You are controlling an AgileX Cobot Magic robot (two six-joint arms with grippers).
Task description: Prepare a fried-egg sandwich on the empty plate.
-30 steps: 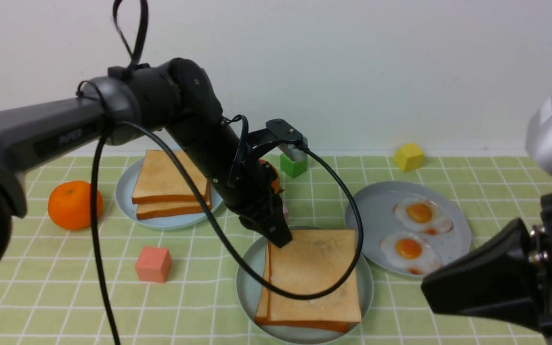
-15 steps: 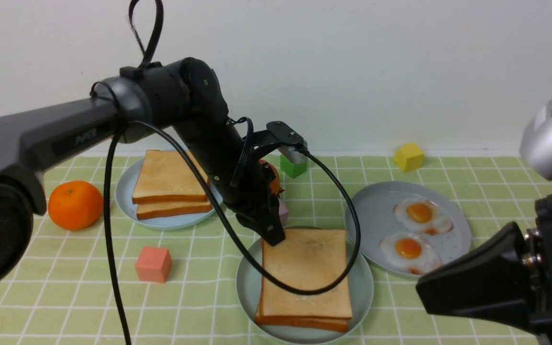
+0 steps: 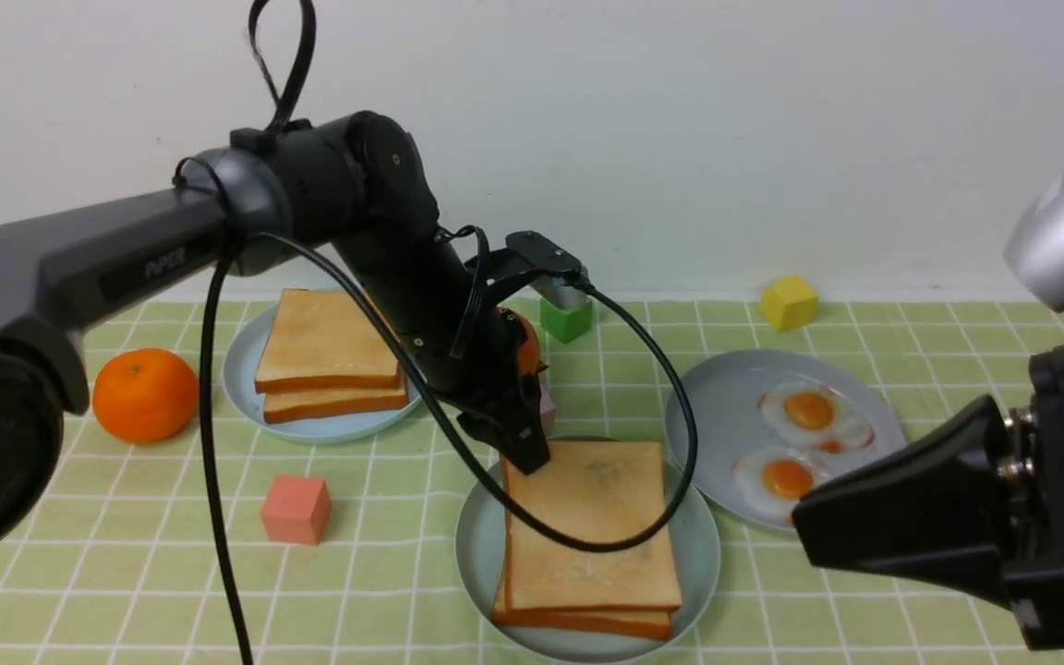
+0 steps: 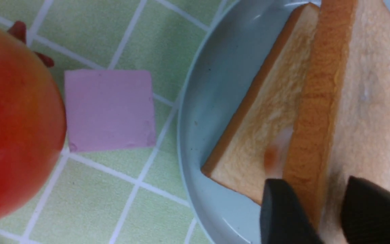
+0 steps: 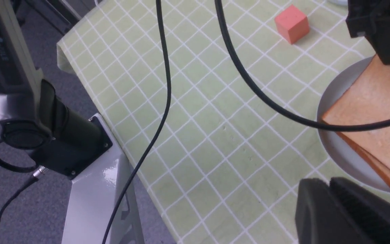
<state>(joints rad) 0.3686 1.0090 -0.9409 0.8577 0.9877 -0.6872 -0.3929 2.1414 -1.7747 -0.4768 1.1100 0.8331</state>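
Note:
On the mint plate (image 3: 475, 554) lies the sandwich: a top toast slice (image 3: 592, 517) tilted over a bottom slice (image 3: 587, 621), its far edge raised. Between them, a blurred bit of white and orange egg (image 4: 276, 149) peeks out. My left gripper (image 3: 525, 457) is at the top slice's far-left corner. In the left wrist view the left gripper (image 4: 317, 184) is open, its fingers straddling that slice's crust with slack. My right gripper (image 3: 804, 536) hovers high at the right, off the plate. In the right wrist view the right gripper (image 5: 328, 183) is shut and empty.
A grey speckled plate (image 3: 726, 406) at the right holds two fried eggs (image 3: 809, 411). A light blue plate (image 3: 241, 369) at back left carries two toast slices (image 3: 324, 346). Around stand an orange (image 3: 144, 394), a coral cube (image 3: 295, 508), green cube (image 3: 566, 319), yellow cube (image 3: 788, 302), lilac cube (image 4: 108, 110) and red fruit (image 4: 12, 118).
The top slice has shifted left over the lower slice, its far edge still raised. My left jaws have opened around its corner. The right arm has crept slightly up and left.

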